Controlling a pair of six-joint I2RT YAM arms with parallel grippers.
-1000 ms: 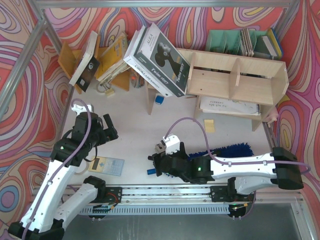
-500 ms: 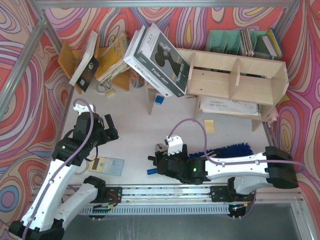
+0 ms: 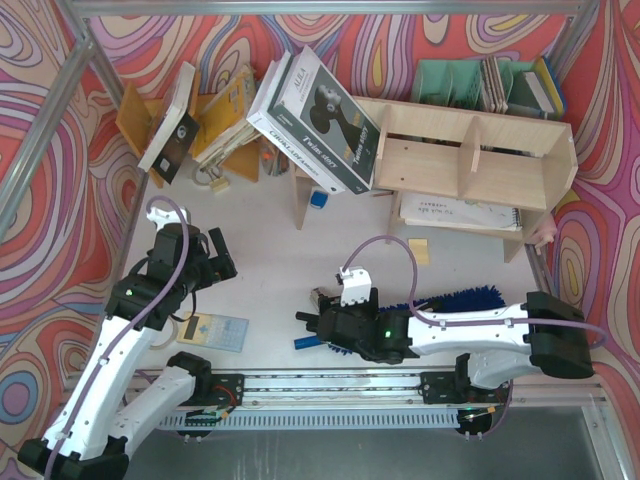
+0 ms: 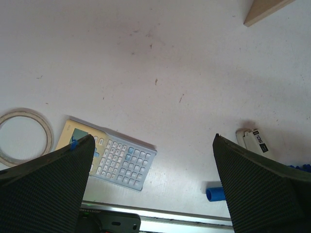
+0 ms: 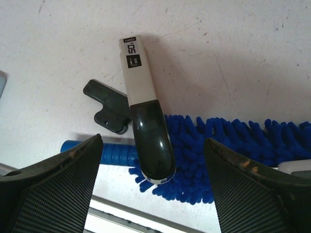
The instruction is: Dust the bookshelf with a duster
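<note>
Fluffy blue duster (image 3: 470, 297) flat, near pale bookshelf (image 3: 470, 165)

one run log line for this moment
right gripper open above duster handle | left gripper open near calculator | duster not yet gripped

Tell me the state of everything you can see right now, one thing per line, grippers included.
duster: lying flat, not held
bookshelf: upright, books leaning on its left end
left gripper: open, empty
right gripper: open, over the duster's handle end
white-and-black tool: lying with its black end on the duster
calculator: flat, face up
tape ring: lying flat
</note>
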